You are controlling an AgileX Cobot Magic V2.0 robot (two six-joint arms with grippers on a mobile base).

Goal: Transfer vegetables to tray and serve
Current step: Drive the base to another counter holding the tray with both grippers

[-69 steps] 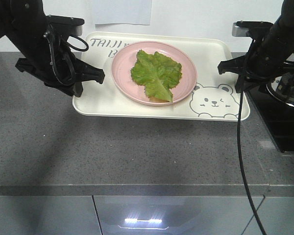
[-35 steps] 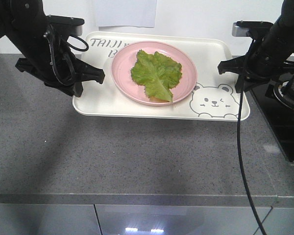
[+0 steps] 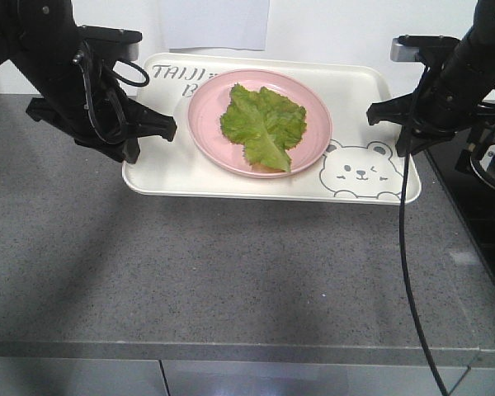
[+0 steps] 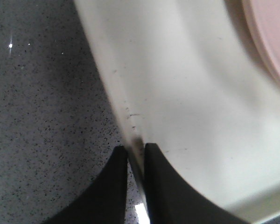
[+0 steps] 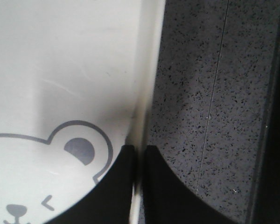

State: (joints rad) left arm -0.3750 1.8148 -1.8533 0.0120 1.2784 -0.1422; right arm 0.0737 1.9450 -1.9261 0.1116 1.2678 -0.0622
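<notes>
A: Where do we see the lettuce leaf (image 3: 264,124)?

B: It lies on the pink plate (image 3: 210,124), which sits on the cream tray (image 3: 173,169), held up above the grey counter (image 3: 214,272).

A: And our grippers?

B: Our left gripper (image 4: 135,156) is clenched on the tray's nine o'clock rim, one finger on each side of it. Our right gripper (image 5: 139,154) pinches the three o'clock rim beside the bear face (image 3: 359,172).
</notes>
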